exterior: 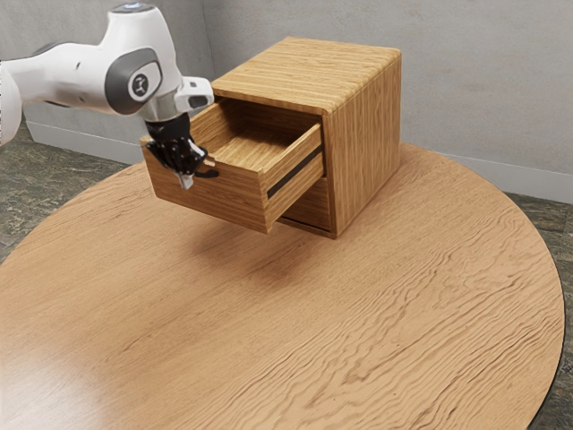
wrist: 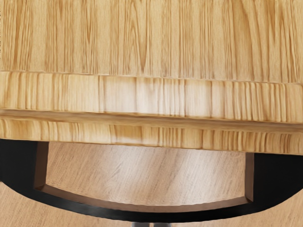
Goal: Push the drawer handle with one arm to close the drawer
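The gripper (exterior: 186,179) is at the outer face of the wooden drawer (exterior: 219,193), its fingertips together and pointing down. The drawer is pulled well out of the upper part of the cabinet. Its dark curved handle (exterior: 208,173) is partly hidden behind the hand. In the wrist view the black handle (wrist: 147,215) bows out from the drawer's front (wrist: 151,135), and the two close-set tips of the gripper (wrist: 151,224) lie just beyond the bow's outer edge. Whether they touch the handle, I cannot tell.
The wooden cabinet (exterior: 367,143) stands behind the drawer on a round wooden table (exterior: 358,331). Below the pulled-out drawer, a lower front (exterior: 313,204) sits within the cabinet. Grey walls (exterior: 483,90) rise beyond the table.
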`<move>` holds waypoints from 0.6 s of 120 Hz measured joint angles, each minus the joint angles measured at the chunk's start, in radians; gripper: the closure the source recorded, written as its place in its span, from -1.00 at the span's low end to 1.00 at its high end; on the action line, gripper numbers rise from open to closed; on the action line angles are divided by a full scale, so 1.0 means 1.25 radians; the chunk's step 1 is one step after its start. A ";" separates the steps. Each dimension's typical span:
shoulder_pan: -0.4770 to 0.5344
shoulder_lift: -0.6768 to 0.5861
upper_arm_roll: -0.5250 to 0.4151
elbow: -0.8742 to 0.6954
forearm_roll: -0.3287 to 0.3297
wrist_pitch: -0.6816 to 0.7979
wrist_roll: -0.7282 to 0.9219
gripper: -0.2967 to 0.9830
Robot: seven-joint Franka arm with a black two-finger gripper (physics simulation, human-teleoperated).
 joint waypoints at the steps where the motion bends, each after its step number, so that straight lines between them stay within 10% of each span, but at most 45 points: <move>1: 0.000 0.002 0.000 0.002 0.000 0.000 0.000 0.69; 72: 0.017 0.156 -0.013 0.183 -0.033 -0.002 0.015 0.69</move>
